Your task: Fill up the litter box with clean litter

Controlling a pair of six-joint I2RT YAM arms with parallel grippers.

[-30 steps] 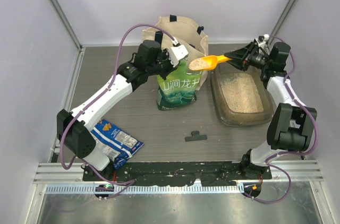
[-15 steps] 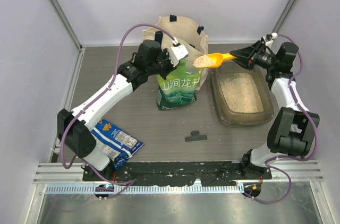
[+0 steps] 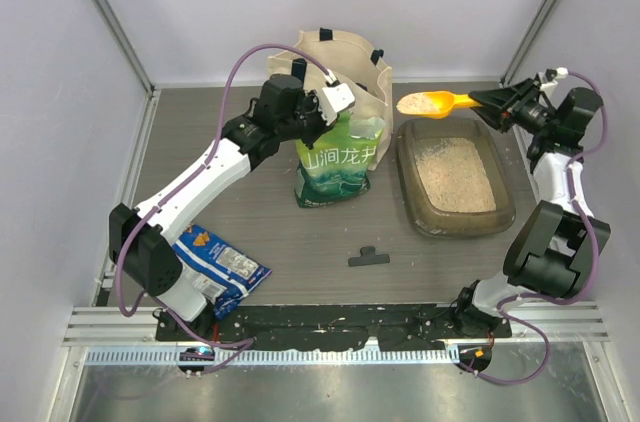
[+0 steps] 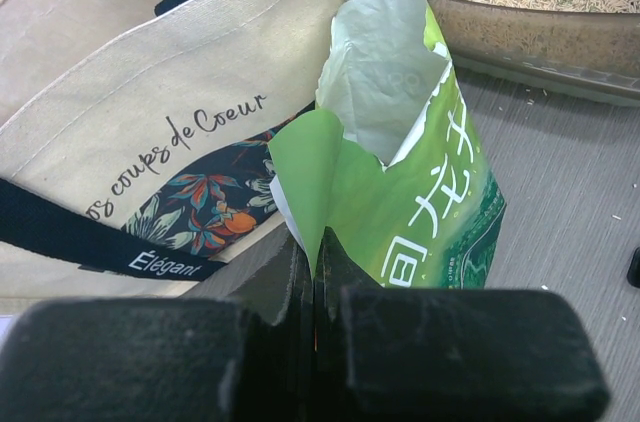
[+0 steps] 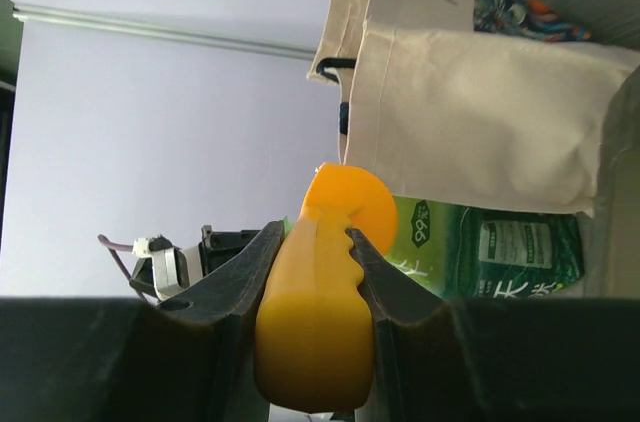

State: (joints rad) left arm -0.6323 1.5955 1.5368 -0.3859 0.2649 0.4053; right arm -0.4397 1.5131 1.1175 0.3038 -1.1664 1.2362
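The litter box lies at the right of the table, with pale beige clean litter spread over its floor; its near wall shows in the left wrist view. My right gripper is shut on the handle of an orange scoop, held level above the box's far left corner with litter heaped in its bowl. Its handle fills the jaws. My left gripper is shut on the torn top edge of the green-and-white pouch, which stands upright and open against the cream tote bag.
A blue snack bag lies by the left arm's base. A small black clip rests on the table in front of the pouch. The side walls of the enclosure stand close on both sides.
My right arm has carried the loaded scoop rightward, from above the pouch's mouth to above the litter box's far left corner. The left arm and pouch have not moved.
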